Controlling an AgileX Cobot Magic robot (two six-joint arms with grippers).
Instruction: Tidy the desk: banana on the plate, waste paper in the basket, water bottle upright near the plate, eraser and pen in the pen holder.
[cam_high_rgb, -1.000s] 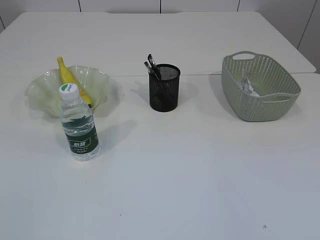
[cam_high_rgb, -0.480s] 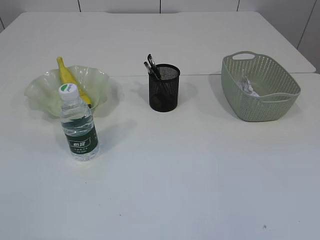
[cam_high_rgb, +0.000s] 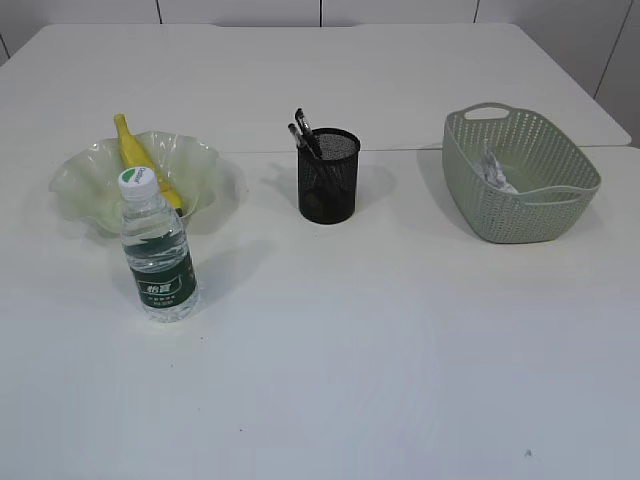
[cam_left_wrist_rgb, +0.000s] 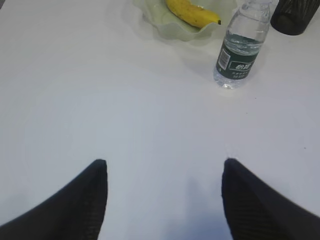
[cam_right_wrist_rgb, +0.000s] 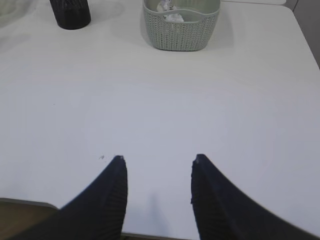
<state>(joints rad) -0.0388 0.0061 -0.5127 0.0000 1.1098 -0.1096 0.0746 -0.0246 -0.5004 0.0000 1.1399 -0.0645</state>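
Observation:
The yellow banana (cam_high_rgb: 148, 160) lies on the pale green wavy plate (cam_high_rgb: 80, 185). A clear water bottle (cam_high_rgb: 157, 250) with a green label stands upright just in front of the plate. The black mesh pen holder (cam_high_rgb: 329, 175) has a pen (cam_high_rgb: 304, 131) sticking out; no eraser shows. Crumpled waste paper (cam_high_rgb: 494, 168) sits inside the green basket (cam_high_rgb: 520, 175). Neither arm appears in the exterior view. My left gripper (cam_left_wrist_rgb: 164, 162) hangs open over bare table, well short of the bottle (cam_left_wrist_rgb: 241, 45) and the banana (cam_left_wrist_rgb: 191, 12). My right gripper (cam_right_wrist_rgb: 157, 159) is open and empty near the table's front edge.
The white table (cam_high_rgb: 400, 350) runs wide in front of the objects, with a seam (cam_high_rgb: 400, 150) behind the holder. In the right wrist view the basket (cam_right_wrist_rgb: 181, 25) and pen holder (cam_right_wrist_rgb: 71, 12) stand far ahead, and the table's front edge (cam_right_wrist_rgb: 25, 202) shows at lower left.

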